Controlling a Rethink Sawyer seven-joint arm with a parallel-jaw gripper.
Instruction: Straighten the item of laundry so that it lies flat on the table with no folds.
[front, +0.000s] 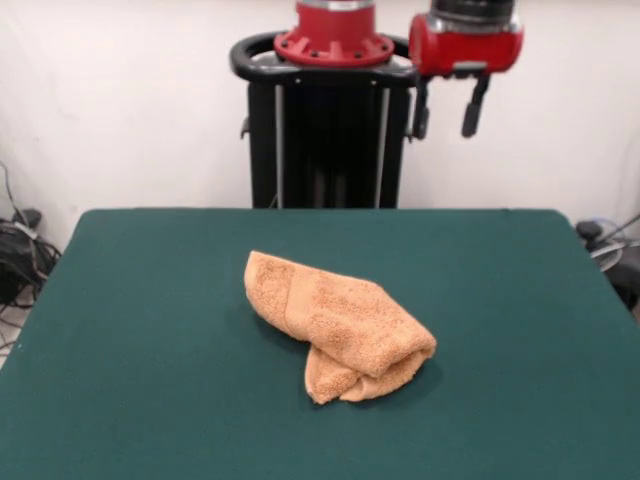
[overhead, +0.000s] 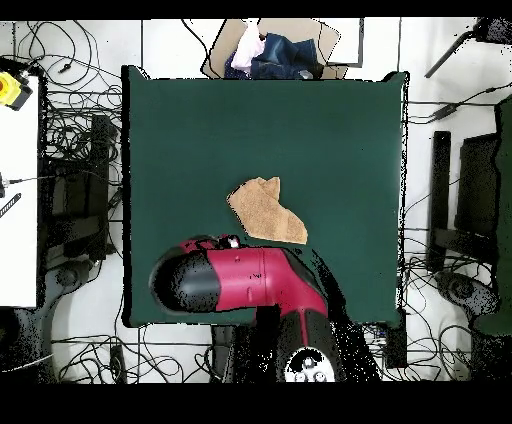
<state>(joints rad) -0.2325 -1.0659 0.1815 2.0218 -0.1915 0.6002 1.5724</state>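
The light orange-tan towel (front: 335, 325) lies crumpled and folded over itself near the middle of the dark green table (front: 130, 300), with a thick rolled fold at its front right end. In the overhead view the towel (overhead: 265, 212) is a small bunched shape on the table (overhead: 330, 120). My gripper (front: 447, 112) hangs high above the table's far edge, beside the pedestal, well away from the towel. Its two dark fingers (front: 475, 105) stand apart with nothing between them. In the overhead view the red and black arm (overhead: 245, 280) covers the gripper.
The black pedestal (front: 330, 140) stands behind the table's far edge. A box of clothes (overhead: 275, 50) sits beyond the opposite edge in the overhead view. Cables and stands (overhead: 75, 170) surround the table on the floor.
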